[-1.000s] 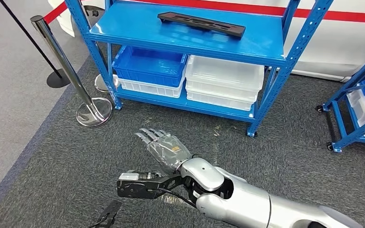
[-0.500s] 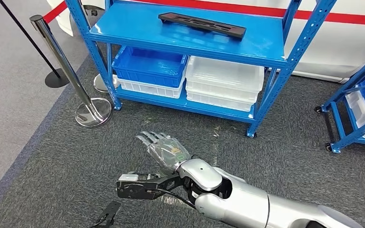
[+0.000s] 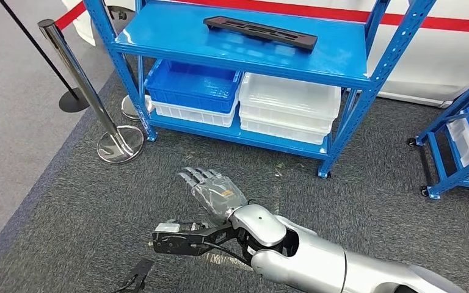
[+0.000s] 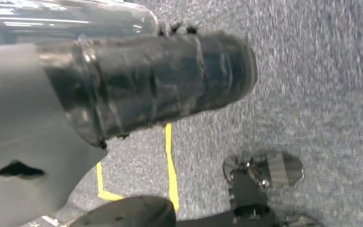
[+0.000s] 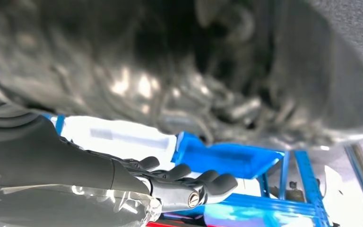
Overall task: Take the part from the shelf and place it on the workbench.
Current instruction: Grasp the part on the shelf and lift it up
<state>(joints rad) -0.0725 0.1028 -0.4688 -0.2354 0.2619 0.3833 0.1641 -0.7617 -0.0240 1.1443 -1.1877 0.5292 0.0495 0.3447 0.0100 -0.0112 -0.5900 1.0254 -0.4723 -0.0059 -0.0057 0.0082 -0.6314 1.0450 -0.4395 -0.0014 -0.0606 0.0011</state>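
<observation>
The part (image 3: pixel 259 32), a long flat dark piece with cut-outs, lies on the top board of the blue shelf (image 3: pixel 177 36), toward the board's right and rear, set at a slight slant to the shelf's front edge. Nothing touches it.

Below that board, on the shelf's lower level, a blue bin (image 3: pixel 190 83) sits stacked on a white bin on the left side, and a stack of white bins (image 3: pixel 288 104) fills the right side, just beside the blue one.

In front of the shelf, well apart from it and low over the grey carpet (image 3: pixel 85 207), the right hand (image 3: pixel 212 190) reaches forward on its silver arm (image 3: pixel 317 262). Its fingers (image 5: pixel 189 177) are stretched out and spread a little, pointing toward the shelf, and it holds nothing.

The left hand (image 4: pixel 137 85) appears in the left wrist view as a thick dark wrapped thumb over carpet with yellow floor tape (image 4: pixel 170 165); whether its fingers are apart or curled cannot be told.

To the left of the shelf stands a chrome barrier post (image 3: pixel 82 79) on a round base. To the right of the shelf a second blue rack (image 3: pixel 458 134) on castors holds more bins.
</observation>
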